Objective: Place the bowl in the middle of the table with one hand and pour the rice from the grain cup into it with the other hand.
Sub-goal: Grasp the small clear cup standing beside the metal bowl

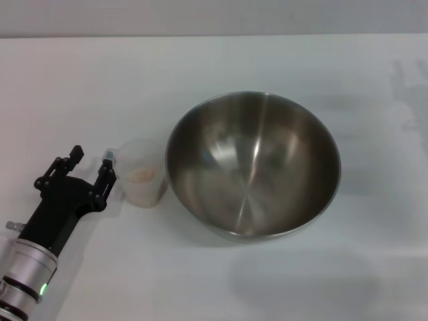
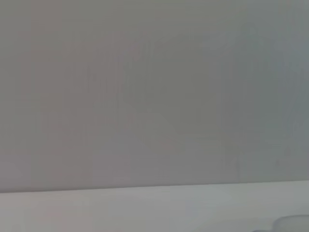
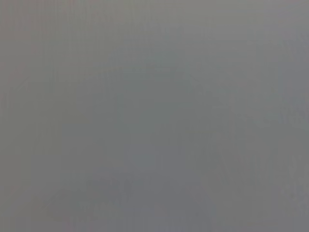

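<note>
The large stainless-steel bowl [image 1: 253,164] stands upright near the middle of the white table [image 1: 221,60], with nothing in it. The small transparent grain cup [image 1: 142,172] stands just left of the bowl, almost touching its rim, with a low heap of pale rice [image 1: 141,174] inside. My left gripper [image 1: 92,160] is open at the cup's left side; one finger lies next to the cup's handle, the other farther left. The right gripper is out of view. The left wrist view shows a grey wall, the white table and a bit of the clear cup at the bottom right. The right wrist view shows plain grey.
The table's far edge [image 1: 214,35] runs across the top of the head view. A faint shadow lies on the table at the far right [image 1: 408,93].
</note>
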Controlling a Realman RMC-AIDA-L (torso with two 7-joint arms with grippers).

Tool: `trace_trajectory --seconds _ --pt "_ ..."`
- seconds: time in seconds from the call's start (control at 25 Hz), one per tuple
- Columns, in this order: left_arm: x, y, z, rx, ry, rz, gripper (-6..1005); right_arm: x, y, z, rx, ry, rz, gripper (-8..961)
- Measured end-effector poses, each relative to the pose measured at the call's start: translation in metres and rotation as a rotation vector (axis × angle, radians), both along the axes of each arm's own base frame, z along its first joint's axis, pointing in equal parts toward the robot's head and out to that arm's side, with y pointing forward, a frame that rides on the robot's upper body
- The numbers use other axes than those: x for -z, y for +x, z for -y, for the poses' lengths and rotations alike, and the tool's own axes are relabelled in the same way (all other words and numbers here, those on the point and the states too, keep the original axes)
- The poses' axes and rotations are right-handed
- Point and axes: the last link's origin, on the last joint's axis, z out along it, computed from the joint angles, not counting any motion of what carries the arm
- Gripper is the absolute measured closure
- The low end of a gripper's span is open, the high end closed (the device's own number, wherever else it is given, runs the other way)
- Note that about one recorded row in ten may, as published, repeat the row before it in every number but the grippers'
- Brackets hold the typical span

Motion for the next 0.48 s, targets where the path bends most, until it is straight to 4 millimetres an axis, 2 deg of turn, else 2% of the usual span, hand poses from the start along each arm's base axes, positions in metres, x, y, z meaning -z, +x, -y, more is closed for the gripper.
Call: trace_trajectory --seconds 0.24,0.48 --pt "0.0015 0.0023 -0.0014 0.011 -0.008 -0.002 478 -0.0001 -0.0006 -0.0008 -0.002 -0.001 0.002 472" --pt "0.0026 0.0028 -0.0022 0.014 -0.015 -0.008 756 -0.0009 -0.0015 -0.002 -0.005 0.0 0.004 472"
